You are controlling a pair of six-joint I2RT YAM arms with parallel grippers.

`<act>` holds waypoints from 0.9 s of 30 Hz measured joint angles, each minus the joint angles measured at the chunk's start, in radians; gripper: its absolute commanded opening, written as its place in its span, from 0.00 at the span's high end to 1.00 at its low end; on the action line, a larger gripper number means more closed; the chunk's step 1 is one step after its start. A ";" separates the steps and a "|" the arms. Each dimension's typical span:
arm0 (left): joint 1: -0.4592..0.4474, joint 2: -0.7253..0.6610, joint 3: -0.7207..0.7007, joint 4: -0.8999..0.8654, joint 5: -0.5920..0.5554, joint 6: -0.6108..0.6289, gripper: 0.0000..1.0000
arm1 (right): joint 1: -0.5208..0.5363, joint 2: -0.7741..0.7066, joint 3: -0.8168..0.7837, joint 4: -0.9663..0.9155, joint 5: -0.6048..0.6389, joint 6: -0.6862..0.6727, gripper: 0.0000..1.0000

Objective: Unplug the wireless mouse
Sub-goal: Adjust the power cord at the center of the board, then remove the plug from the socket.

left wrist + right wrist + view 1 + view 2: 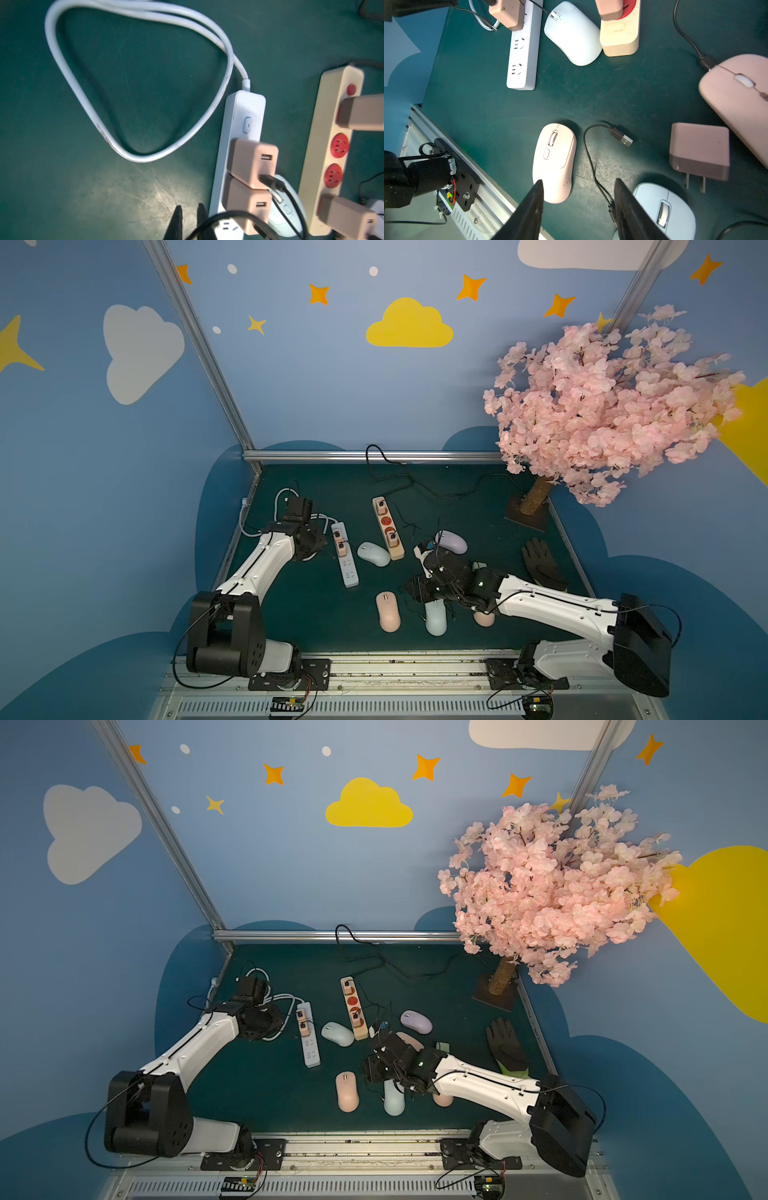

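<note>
A: Pink mouse [554, 162] comes nearest, at 6 o'clock on the tabletop [316, 614], with no lead on it. At its 3 o'clock lies a blue mouse [664, 209], and its USB plug [620, 138] is loose.

B: And the right end effector [579, 180]?

A: It hovers over those two, spread wide and holding nothing. A lead [593, 166] runs right beside one finger. Closing here could snag it.

B: Which one is left to free?

A: I judge the pale mouse [373, 553], mid-tabletop. The white strip [345, 560] is at its 9 o'clock and the beige strip [388, 529] at 3. The black plug [268, 179] that seems to be its own sits in a charger [252, 164].

B: Left end effector [189, 207]?

A: Barely parted, empty, beside the white strip and short of that plug. A second lead [228, 214] loops past its tips. It could pinch that wrong lead, pull the charger out, or drag the strip, since nothing pins it.
</note>
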 measured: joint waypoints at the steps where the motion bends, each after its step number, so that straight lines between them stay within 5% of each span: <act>1: 0.004 0.026 0.026 -0.017 -0.011 0.010 0.61 | 0.000 0.000 0.002 -0.003 0.000 -0.004 0.46; 7: 0.018 0.068 0.086 -0.093 -0.055 0.036 0.53 | 0.000 0.000 0.027 -0.030 0.001 -0.023 0.46; 16: 0.009 -0.131 0.118 -0.052 0.060 0.076 0.30 | -0.038 0.060 0.162 -0.047 -0.002 -0.071 0.45; 27: -0.134 0.192 0.373 -0.156 0.056 0.118 0.31 | -0.080 0.179 0.324 -0.111 -0.088 -0.101 0.44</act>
